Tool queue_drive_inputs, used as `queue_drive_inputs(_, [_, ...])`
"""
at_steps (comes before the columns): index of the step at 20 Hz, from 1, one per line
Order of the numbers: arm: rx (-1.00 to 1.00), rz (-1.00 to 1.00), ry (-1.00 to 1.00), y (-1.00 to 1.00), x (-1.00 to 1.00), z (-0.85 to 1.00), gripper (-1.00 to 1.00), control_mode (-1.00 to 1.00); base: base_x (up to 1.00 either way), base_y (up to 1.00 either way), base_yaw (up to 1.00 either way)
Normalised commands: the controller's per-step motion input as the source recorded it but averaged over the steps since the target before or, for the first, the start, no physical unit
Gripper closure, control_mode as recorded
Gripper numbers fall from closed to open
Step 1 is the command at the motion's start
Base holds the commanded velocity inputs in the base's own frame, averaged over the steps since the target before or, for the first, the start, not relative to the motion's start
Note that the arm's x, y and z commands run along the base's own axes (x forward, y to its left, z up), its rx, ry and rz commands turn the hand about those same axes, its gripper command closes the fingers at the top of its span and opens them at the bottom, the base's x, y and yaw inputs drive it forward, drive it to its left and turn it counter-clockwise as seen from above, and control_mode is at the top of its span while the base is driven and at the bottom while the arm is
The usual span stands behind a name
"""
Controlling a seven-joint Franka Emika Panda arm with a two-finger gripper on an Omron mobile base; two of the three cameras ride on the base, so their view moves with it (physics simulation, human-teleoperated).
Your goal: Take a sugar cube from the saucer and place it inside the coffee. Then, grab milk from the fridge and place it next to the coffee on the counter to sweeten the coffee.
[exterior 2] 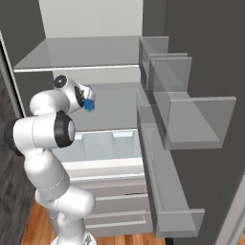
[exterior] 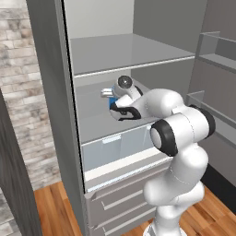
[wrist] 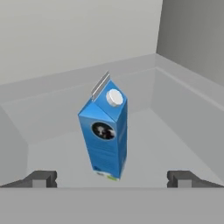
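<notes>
The milk (wrist: 105, 133) is a blue carton with a gabled top, a white round cap on the slope and a dark round emblem on its face. It stands upright on a pale grey shelf (wrist: 162, 144) inside the open fridge (exterior: 106, 55), above the clear drawer (exterior: 117, 147). The fingers (wrist: 113, 178) stand spread wide and hold nothing. The carton sits between the two tips and ahead of them, untouched.
</notes>
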Motion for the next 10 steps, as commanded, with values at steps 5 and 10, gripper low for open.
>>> queue_drive_inputs(5, [0.0, 0.0, 0.0, 0.0, 0.21, -0.06, -1.0, -1.0, 0.0, 0.0, 0.0])
queue_drive_inputs(10, [0.0, 0.0, 0.0, 0.04, 0.17, -0.04, -1.0, -1.0, 0.0, 0.0, 0.0])
